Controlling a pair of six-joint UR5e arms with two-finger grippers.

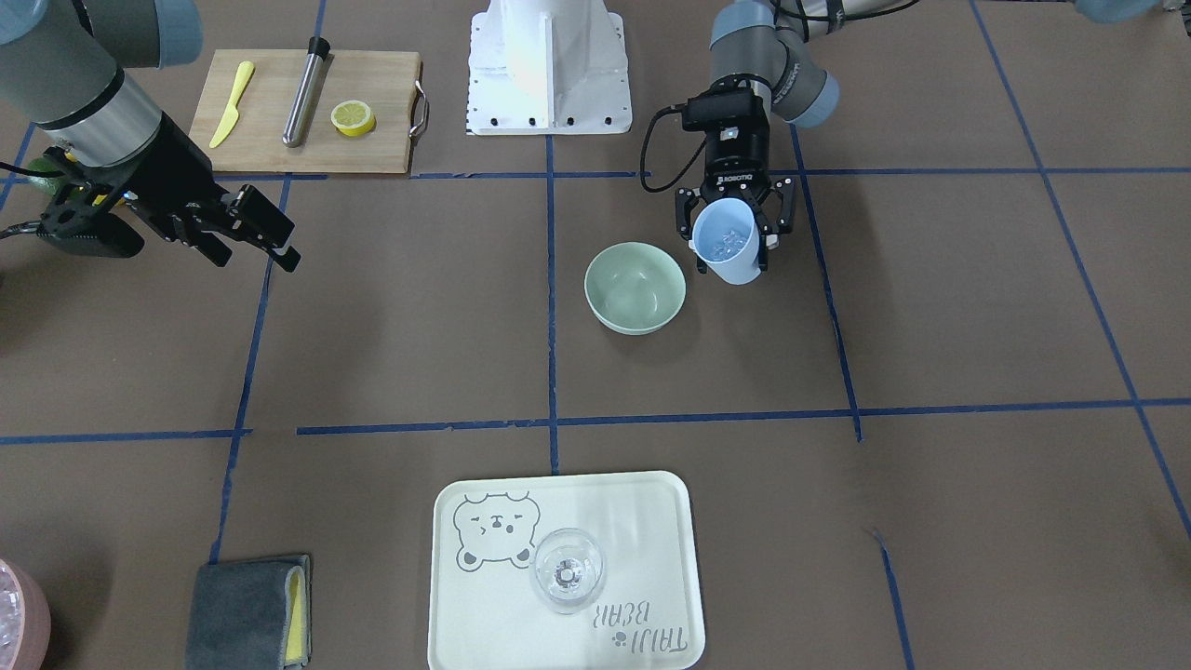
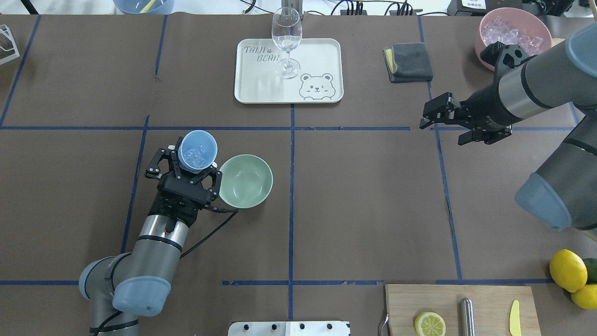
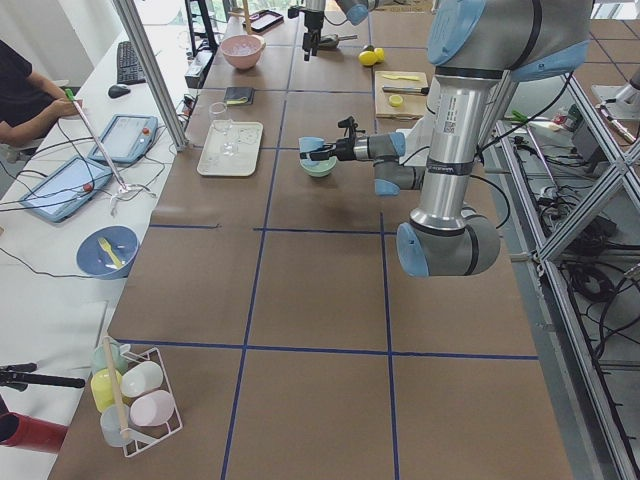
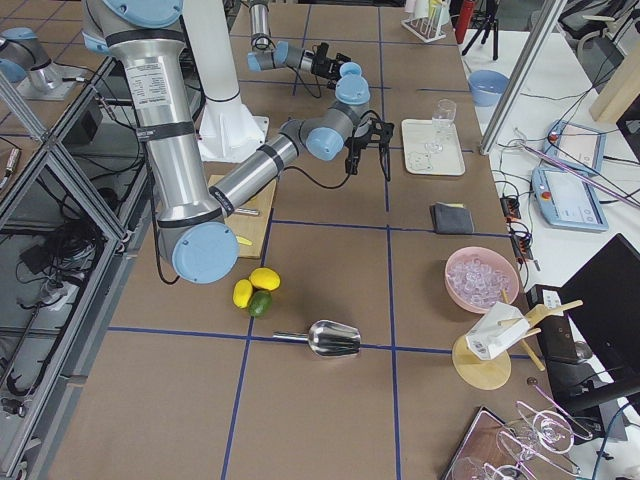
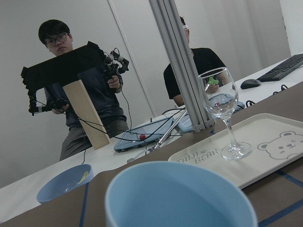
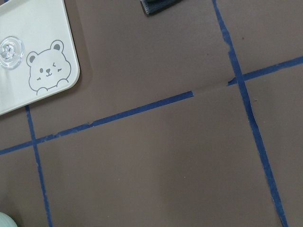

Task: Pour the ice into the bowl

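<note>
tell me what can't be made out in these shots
- How much ice there is: overhead view, cubes too small and glassy inside the cup.
- Any ice in the left wrist view: the cup's inside is cut off by the bottom edge.
- Most of the bowl: right wrist view, only a sliver, cut by the corner.
- How the left gripper meets the cup: front view, the cup hides the contact.

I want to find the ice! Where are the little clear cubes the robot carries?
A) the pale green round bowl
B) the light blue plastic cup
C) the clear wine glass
B: the small clear ice cubes sit inside the light blue plastic cup in the left gripper; the pale green round bowl is empty.
</note>
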